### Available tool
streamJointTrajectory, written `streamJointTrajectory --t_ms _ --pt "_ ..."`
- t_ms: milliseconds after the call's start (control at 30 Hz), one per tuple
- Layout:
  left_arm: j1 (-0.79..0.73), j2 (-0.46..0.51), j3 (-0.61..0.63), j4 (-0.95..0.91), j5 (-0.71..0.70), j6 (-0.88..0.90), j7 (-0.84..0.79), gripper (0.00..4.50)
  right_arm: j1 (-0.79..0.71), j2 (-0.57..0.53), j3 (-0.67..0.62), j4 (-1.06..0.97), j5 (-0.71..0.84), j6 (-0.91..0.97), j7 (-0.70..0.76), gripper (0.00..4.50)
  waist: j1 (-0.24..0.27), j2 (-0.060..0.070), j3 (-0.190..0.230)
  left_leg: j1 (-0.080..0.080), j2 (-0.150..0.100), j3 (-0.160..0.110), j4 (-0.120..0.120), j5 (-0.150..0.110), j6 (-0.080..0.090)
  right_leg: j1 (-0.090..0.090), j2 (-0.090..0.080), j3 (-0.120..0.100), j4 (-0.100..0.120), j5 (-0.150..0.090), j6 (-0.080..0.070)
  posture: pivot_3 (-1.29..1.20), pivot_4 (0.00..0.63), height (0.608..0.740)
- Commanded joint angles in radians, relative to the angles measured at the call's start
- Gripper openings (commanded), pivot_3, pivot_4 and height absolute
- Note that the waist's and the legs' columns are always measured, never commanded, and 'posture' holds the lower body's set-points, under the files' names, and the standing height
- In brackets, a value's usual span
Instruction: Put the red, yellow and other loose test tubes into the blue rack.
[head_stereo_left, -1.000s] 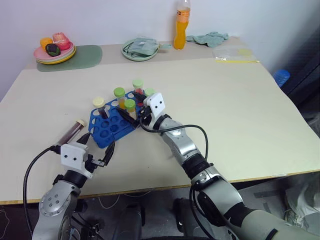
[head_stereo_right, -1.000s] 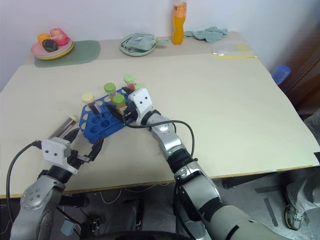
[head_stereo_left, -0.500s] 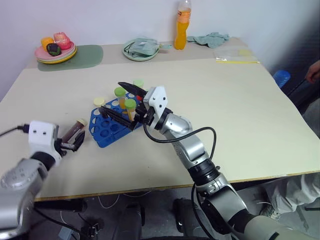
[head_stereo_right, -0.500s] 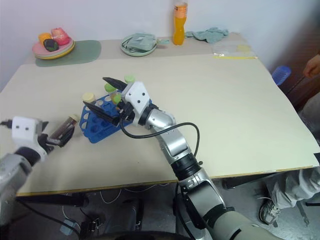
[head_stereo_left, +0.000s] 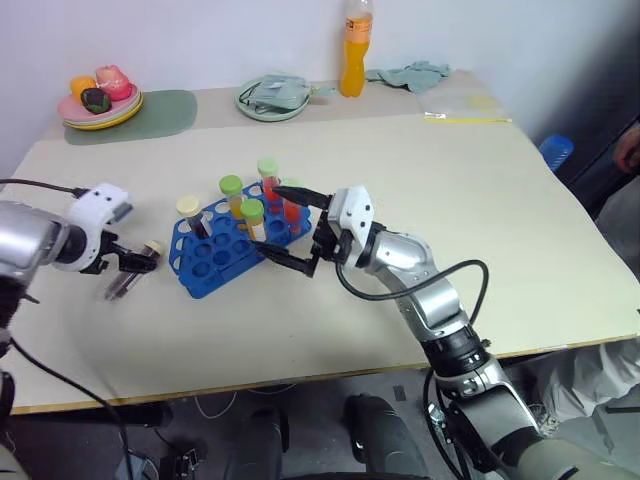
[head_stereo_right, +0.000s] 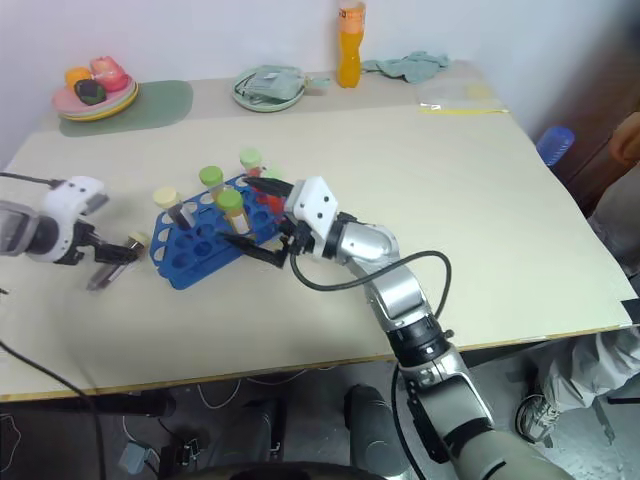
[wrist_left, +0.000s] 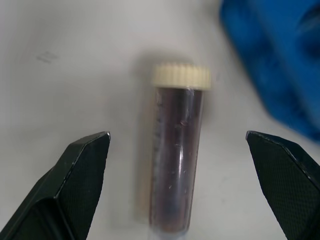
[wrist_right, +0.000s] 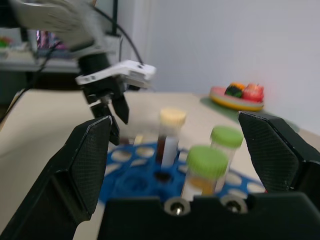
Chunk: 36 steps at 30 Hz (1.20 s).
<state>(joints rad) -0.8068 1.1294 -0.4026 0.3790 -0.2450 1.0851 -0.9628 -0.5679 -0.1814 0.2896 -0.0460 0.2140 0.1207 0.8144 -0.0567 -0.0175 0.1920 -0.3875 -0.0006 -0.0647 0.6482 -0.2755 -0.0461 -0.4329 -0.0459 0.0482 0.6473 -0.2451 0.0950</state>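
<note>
A maroon tube (wrist_left: 177, 155) lies on the worktop (head_stereo_left: 420, 200) centred between the left gripper (wrist_left: 182, 187)'s spread, empty fingers, beside the rack (head_stereo_left: 215, 255); a straight descent, clamping mid-barrel, should secure it.

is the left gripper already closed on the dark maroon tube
No, the left gripper is open, its fingers standing apart on either side of the dark maroon tube, which lies on the table.

Maroon cream-capped tube (wrist_left: 177, 160) lying flat beside blue rack (head_stereo_left: 215, 262), capped tubes upright inside
</note>
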Motion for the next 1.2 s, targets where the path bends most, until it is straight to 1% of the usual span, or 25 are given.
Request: streamJointTrajectory --t_ms 33,67,100,167,200,267,333,400,467,500,533,600,633,667,700,733,800,833,900,967,1033,1133,1200 --pt "-0.072 -0.022 -0.087 0.13 0.125 -0.084 -0.081 3.97 0.019 -0.048 0.001 -0.103 0.044 0.068 0.05 4.5 0.0 0.0 0.0 0.0 0.0 0.0 0.0 0.0 0.0 0.0 0.0 0.0 0.0 0.0 0.0 0.0 0.15 0.74" --pt "-0.087 -0.037 -0.099 0.169 0.147 -0.1 -0.093 3.6 0.025 -0.064 -0.002 -0.119 0.055 0.093 0.06 4.5 0.0 -0.001 0.0 -0.001 0.0 0.0 0.0 0.0 0.0 0.0 0.0 0.0 0.0 0.0 0.0 0.0 0.15 0.74" --pt "-0.099 -0.049 -0.105 0.199 0.162 -0.108 -0.107 3.12 0.03 -0.076 -0.006 -0.133 0.065 0.115 0.067 4.5 0.001 -0.001 0.0 -0.001 0.0 0.0 0.0 0.0 0.0 0.0 0.0 0.0 0.0 0.0 0.0 0.0 0.15 0.74" --pt "-0.115 -0.068 -0.106 0.239 0.187 -0.127 -0.131 2.13 0.041 -0.098 -0.01 -0.159 0.077 0.146 0.076 4.5 0.0 -0.001 0.0 -0.001 0.0 0.0 0.001 0.0 0.0 0.0 0.0 0.0 0.0 0.0 0.0 0.0 0.15 0.74" --pt "-0.118 -0.073 -0.099 0.25 0.196 -0.136 -0.137 1.49 0.045 -0.106 -0.011 -0.17 0.078 0.158 0.077 4.5 0.0 -0.001 0.0 -0.001 0.0 -0.001 0.001 0.0 0.0 0.0 0.0 0.0 0.0 0.0 0.0 0.0 0.15 0.74" --pt "-0.116 -0.072 -0.076 0.254 0.205 -0.145 -0.152 0.76 0.052 -0.117 -0.011 -0.19 0.081 0.183 0.073 4.5 -0.002 -0.001 0.0 -0.001 0.0 -0.001 0.001 0.0 0.0 -0.001 0.0 0.0 0.001 0.0 0.0 0.0 0.15 0.74" --pt "-0.103 -0.046 -0.005 0.252 0.191 -0.153 -0.133 0.75 0.061 -0.131 -0.012 -0.208 0.092 0.22 0.074 4.5 -0.002 -0.001 0.0 -0.001 0.0 -0.001 0.001 0.0 0.0 -0.001 0.0 0.0 0.001 0.0 0.0 0.0 0.15 0.74" --pt "-0.083 -0.03 0.156 0.253 0.142 -0.183 -0.041 0.75 0.07 -0.145 -0.012 -0.216 0.096 0.236 0.079 4.5 -0.003 -0.001 0.001 -0.001 0.0 -0.001 0.001 0.0 0.0 -0.001 0.0 0.0 0.001 0.0 0.001 0.0 0.15 0.74" --pt "0.005 -0.043 0.42 0.183 0.086 -0.342 0.148 0.75 0.079 -0.154 -0.015 -0.217 0.091 0.231 0.079 4.5 -0.004 -0.004 0.001 -0.003 0.0 -0.002 0.002 0.0 0.0 -0.003 -0.001 0.0 0.002 0.0 0.001 0.0 0.15 0.74" --pt "0.076 -0.063 0.584 0.093 0.065 -0.397 0.235 0.75 0.082 -0.157 -0.019 -0.212 0.089 0.227 0.077 4.5 -0.005 -0.004 0.001 -0.004 0.001 -0.002 0.002 0.0 0.0 -0.004 -0.001 0.0 0.002 0.0 0.001 0.0 0.15 0.74" --pt "0.133 -0.081 0.698 0.017 0.05 -0.428 0.295 0.75 0.086 -0.161 -0.023 -0.21 0.09 0.225 0.076 4.5 -0.005 -0.005 0.001 -0.005 0.001 -0.001 0.002 0.0 0.0 -0.005 -0.002 0.0 0.002 0.0 0.001 0.0 0.15 0.74" --pt "0.226 -0.179 0.957 -0.171 -0.056 -0.401 0.36 0.75 0.091 -0.162 -0.031 -0.198 0.091 0.225 0.071 4.5 0.001 -0.005 0.001 -0.006 0.002 -0.002 0.001 0.0 0.0 -0.008 -0.004 0.001 0.002 0.0 0.001 0.0 0.15 0.74" --pt "0.281 -0.251 1.066 -0.31 -0.116 -0.389 0.384 0.75 0.092 -0.162 -0.035 -0.185 0.091 0.225 0.068 4.5 0.007 -0.005 0.001 -0.006 0.001 -0.002 0.001 0.0 -0.001 -0.008 -0.005 0.001 0.002 0.0 0.001 0.0 0.15 0.74" --pt "0.336 -0.323 1.148 -0.45 -0.175 -0.383 0.404 0.75 0.095 -0.163 -0.038 -0.171 0.089 0.224 0.068 4.5 0.012 -0.005 0.001 -0.006 0.001 -0.001 0.002 0.0 -0.001 -0.007 -0.006 0.001 0.002 0.0 0.001 0.0 0.15 0.74" --pt "0.422 -0.399 1.179 -0.615 -0.198 -0.408 0.424 0.75 0.097 -0.162 -0.039 -0.152 0.086 0.222 0.068 4.5 0.014 -0.005 0.001 -0.005 0.0 0.001 0.002 0.0 -0.001 -0.007 -0.008 0.001 0.002 0.0 0.001 0.0 0.15 0.74" --pt "0.5 -0.465 1.183 -0.756 -0.207 -0.443 0.439 0.75 0.097 -0.159 -0.039 -0.135 0.084 0.221 0.067 4.5 0.015 -0.005 0.0 -0.005 0.0 0.001 0.002 0.0 -0.001 -0.006 -0.01 0.001 0.002 0.0 0.001 0.0 0.15 0.74" --pt "0.608 -0.592 1.143 -0.976 -0.231 -0.488 0.494 0.75 0.097 -0.155 -0.041 -0.103 0.079 0.216 0.065 4.5 0.022 -0.007 0.0 -0.004 -0.002 0.003 0.002 0.0 -0.001 -0.004 -0.014 0.001 0.0 0.001 0.003 0.0 0.15 0.74" --pt "0.658 -0.654 1.087 -1.071 -0.236 -0.487 0.531 0.75 0.097 -0.153 -0.039 -0.083 0.072 0.206 0.063 4.5 0.029 -0.009 -0.001 -0.004 -0.003 0.004 0.002 0.0 -0.001 -0.003 -0.015 0.001 0.0 0.002 0.004 0.0 0.15 0.74" --pt "0.76 -0.725 0.894 -1.213 -0.136 -0.523 0.59 0.75 0.095 -0.151 -0.033 -0.036 0.055 0.18 0.065 4.5 0.043 -0.01 -0.001 -0.003 -0.004 0.004 0.005 0.001 -0.002 0.0 -0.015 0.0 -0.002 0.003 0.006 0.0 0.15 0.74" --pt "0.822 -0.821 0.696 -1.237 -0.009 -0.594 0.686 0.75 0.092 -0.145 -0.03 0.013 0.043 0.158 0.065 4.5 0.048 -0.009 -0.002 -0.001 -0.007 0.003 0.006 0.001 -0.002 0.005 -0.015 -0.001 -0.004 0.004 0.007 0.0 0.15 0.74" --pt "0.846 -0.868 0.579 -1.212 0.081 -0.642 0.747 0.75 0.09 -0.14 -0.031 0.037 0.034 0.142 0.065 4.5 0.045 -0.009 -0.002 0.004 -0.009 0.003 0.006 0.001 -0.002 0.011 -0.015 -0.001 -0.006 0.004 0.007 0.0 0.15 0.74" --pt "0.856 -0.891 0.433 -1.132 0.212 -0.719 0.8 0.75 0.093 -0.131 -0.033 0.042 0.027 0.133 0.054 4.5 0.037 -0.009 -0.002 0.005 -0.008 0.004 0.005 0.001 -0.001 0.011 -0.012 0.0 -0.007 0.004 0.007 0.0 0.15 0.74" --pt "0.845 -0.903 0.392 -1.087 0.257 -0.754 0.829 0.75 0.097 -0.126 -0.035 0.04 0.024 0.131 0.044 4.5 0.036 -0.009 -0.002 0.008 -0.007 0.004 0.002 0.001 -0.001 0.011 -0.011 0.0 -0.007 0.004 0.007 0.0 0.15 0.74"
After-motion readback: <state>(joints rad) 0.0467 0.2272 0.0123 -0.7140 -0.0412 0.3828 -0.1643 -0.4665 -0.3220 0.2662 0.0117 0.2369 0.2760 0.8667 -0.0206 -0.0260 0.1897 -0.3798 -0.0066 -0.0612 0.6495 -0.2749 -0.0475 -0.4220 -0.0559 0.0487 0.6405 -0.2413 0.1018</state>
